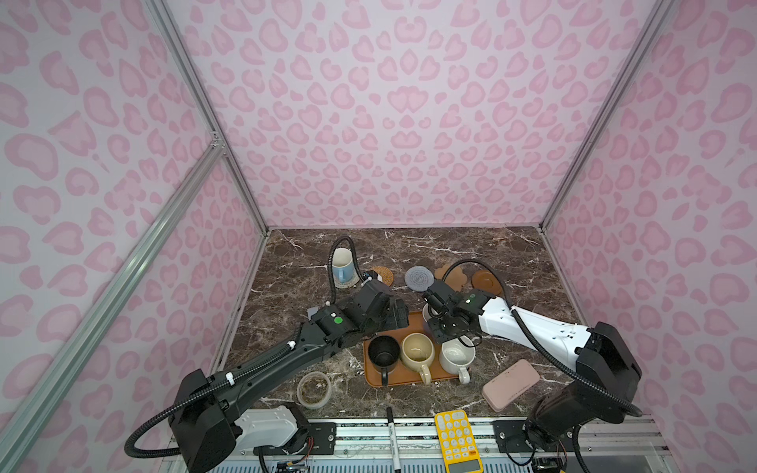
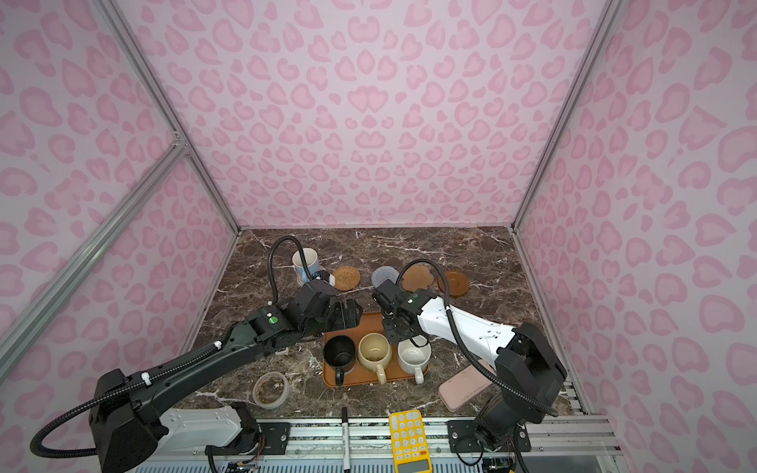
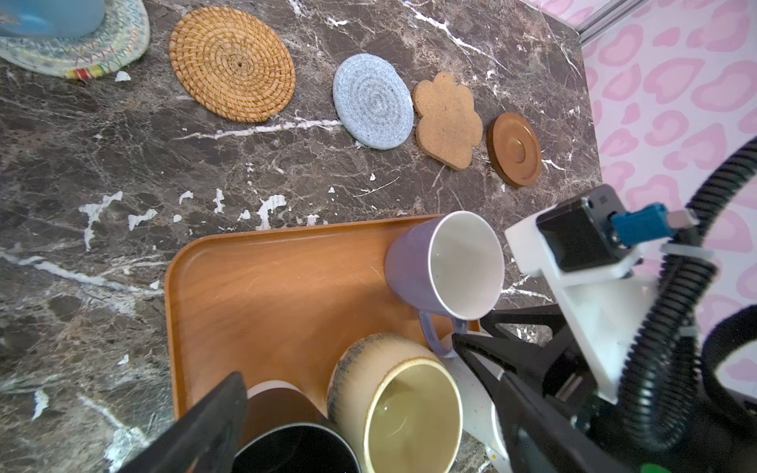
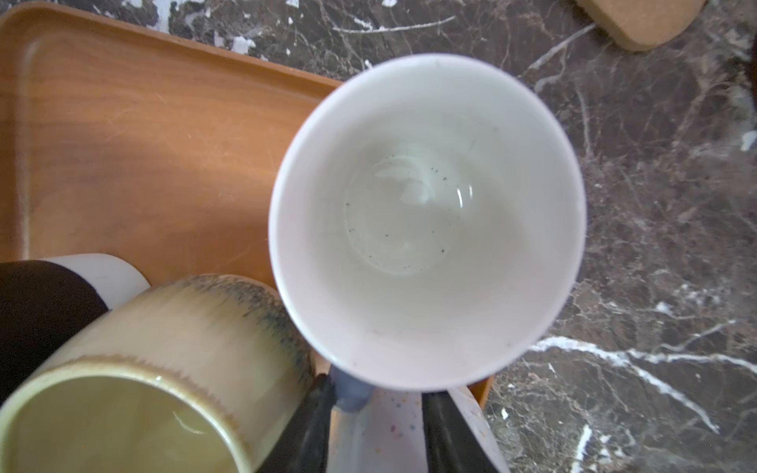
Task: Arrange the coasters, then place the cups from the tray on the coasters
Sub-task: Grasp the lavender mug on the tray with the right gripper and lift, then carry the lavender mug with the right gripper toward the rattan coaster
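Already, in both top views, the light blue mug is sitting on the cream coaster far left; the left gripper is hovering wide open, empty. Left wrist: four bare coasters are waiting. Right wrist: the right gripper, partly open, is straddling the handle of the lavender mug on the tray, not clamping.
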